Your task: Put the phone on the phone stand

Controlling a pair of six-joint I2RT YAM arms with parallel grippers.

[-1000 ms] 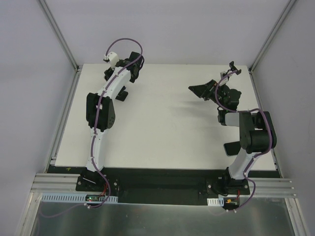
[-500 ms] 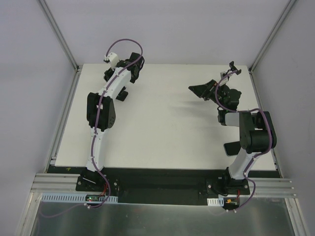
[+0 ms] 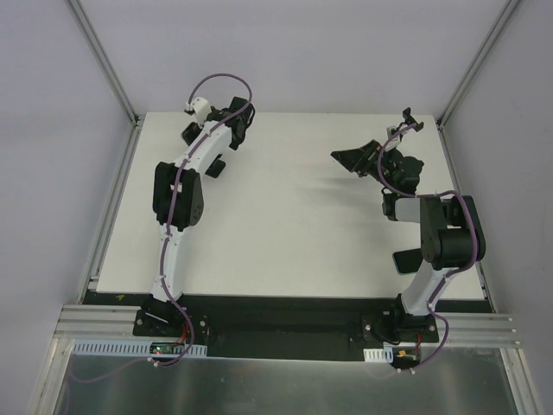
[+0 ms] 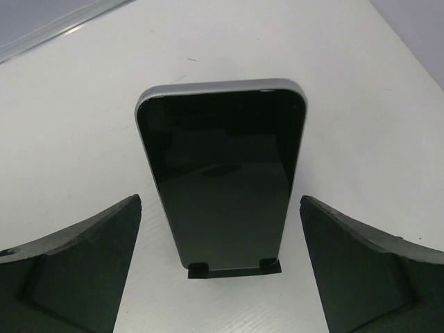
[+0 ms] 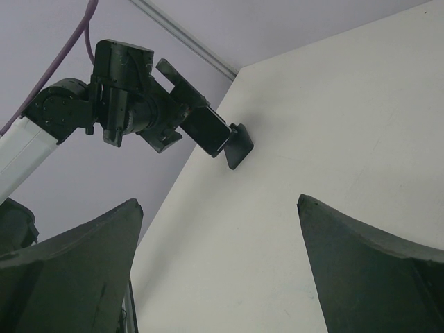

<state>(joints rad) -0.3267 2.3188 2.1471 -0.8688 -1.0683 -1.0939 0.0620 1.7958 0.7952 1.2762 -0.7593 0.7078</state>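
**Phone on phone stand at far-left corner**

Near edge: we find both arms bolted here. The left arm (image 3: 171, 251) reaches up the table (image 3: 285, 233) to the far-left corner. The right arm (image 3: 441, 238) runs along the right edge toward the far-right corner.

We record the right gripper (image 5: 219, 201) with its jaws spread wide and holding nothing. It sits over the far-right part of the tabletop and faces across it toward the left arm.

We record the left gripper (image 4: 220, 201) with its jaws released and wide apart. In its wrist view the phone (image 4: 222, 173) stands between the fingers (image 4: 76, 263). Bare tabletop shows on both sides, so neither finger touches it.

The phone is propped up near the far-left corner, its lower edge seated in the two small lips of the wedge (image 4: 234, 269). Its dark screen faces the left wrist camera, and a pale rim shows around the top. In the right wrist view the wedge stands on the tabletop close to an edge; we cannot tell which edge.

The phone stand (image 3: 409, 124) is the wedge near the far-left corner, under the phone. The phone rests on the phone stand.
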